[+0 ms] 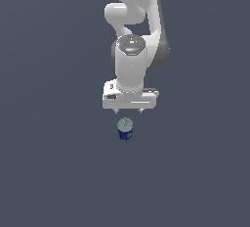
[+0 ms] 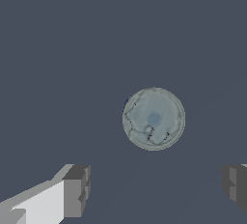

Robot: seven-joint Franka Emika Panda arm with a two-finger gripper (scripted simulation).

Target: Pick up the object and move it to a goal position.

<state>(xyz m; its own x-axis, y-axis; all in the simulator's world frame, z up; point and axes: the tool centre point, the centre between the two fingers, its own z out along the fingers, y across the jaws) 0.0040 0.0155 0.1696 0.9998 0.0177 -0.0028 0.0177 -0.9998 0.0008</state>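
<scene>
The can [image 1: 125, 129] stands upright on the plain slate-grey worktop [image 1: 49, 172], a little below the middle of the exterior view. Its body is dark blue with a patch of mixed colour on the label, and its top is a pale silver-grey disc. In the wrist view the can [image 2: 153, 119] is seen straight from above: only the round grey lid shows, with a faint blue spot at its centre and thin dark crackle marks near its edge.

In the exterior view the pincer [image 1: 128, 110] hangs at about 12 o'clock from the can, just above it and apart from it, with a strip of worktop showing between the fingertips and the lid. Its two short fingers point down from a broad white hand block. In the wrist view the pincer [image 2: 157, 189] lies at 6 o'clock from the lid, and one grey finger [image 2: 77, 189] sits toward 8 o'clock and the other toward 4 o'clock. The jaws are spread wide, with a gap much broader than the can, and they hold nothing.

Above the hand block, the white arm [image 1: 131, 64] rises toward 12 o'clock and leaves the exterior view at its top edge.
</scene>
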